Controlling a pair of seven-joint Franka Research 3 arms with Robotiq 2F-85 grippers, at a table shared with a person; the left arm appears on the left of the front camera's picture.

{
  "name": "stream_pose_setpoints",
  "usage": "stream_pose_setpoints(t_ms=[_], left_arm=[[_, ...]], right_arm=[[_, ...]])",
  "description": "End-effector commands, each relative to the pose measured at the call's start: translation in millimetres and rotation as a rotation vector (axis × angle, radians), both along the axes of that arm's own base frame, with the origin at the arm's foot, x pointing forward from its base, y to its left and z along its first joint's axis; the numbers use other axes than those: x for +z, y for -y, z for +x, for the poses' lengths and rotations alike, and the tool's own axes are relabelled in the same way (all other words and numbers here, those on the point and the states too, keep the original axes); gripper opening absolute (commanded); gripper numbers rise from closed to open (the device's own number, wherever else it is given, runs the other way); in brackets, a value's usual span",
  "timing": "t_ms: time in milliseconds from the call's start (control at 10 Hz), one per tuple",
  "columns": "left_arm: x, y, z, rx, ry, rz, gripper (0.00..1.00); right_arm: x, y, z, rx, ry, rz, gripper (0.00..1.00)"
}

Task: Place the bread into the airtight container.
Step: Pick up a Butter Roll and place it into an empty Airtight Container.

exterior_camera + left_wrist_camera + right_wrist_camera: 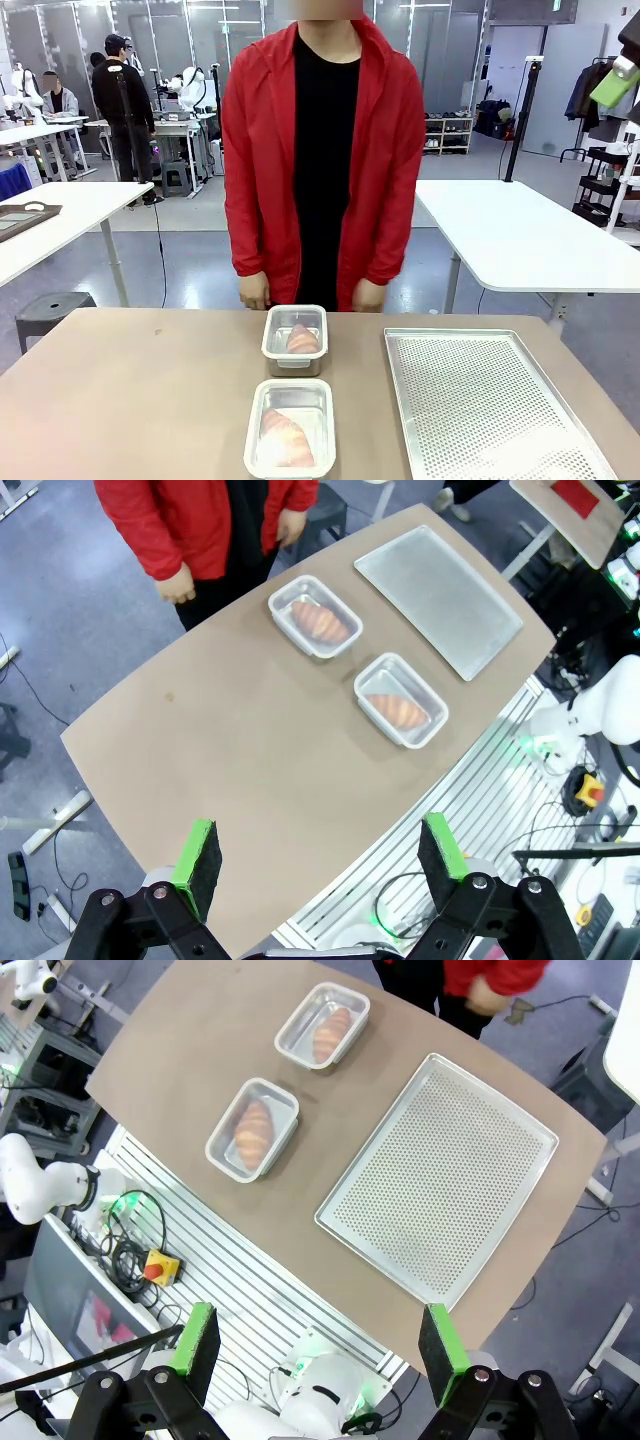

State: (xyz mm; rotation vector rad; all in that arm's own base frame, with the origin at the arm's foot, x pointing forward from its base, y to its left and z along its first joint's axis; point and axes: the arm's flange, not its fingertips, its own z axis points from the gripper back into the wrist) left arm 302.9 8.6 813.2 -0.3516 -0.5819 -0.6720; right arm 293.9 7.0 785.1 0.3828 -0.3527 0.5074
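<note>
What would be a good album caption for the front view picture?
Two lidless containers, each holding bread, beside a bare perforated tray; a person in red waits.

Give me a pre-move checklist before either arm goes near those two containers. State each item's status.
1. Bread in near container: a bread piece lies inside. Ok.
2. Bread in far container: a second piece lies inside. Ok.
3. Perforated tray: nothing on it, no bread left to pick. Ok.
4. Left gripper: fingers spread, nothing between them, high above the table. Ok.
5. Right gripper: fingers spread, nothing held, high above the table. Ok.
6. Person's hands: down at the far table edge, close to the far container. Not ok for a reach there.
</note>
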Motion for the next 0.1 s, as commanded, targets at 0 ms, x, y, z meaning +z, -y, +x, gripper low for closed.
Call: stream_pose_setpoints(t_ms=[0], left_arm=[[1.4, 0.7, -1.3, -0.012, -0.001, 0.002, 1.0]], right_arm=[[2.1, 0.7, 0.7, 0.001, 0.007, -0.021, 1.0]])
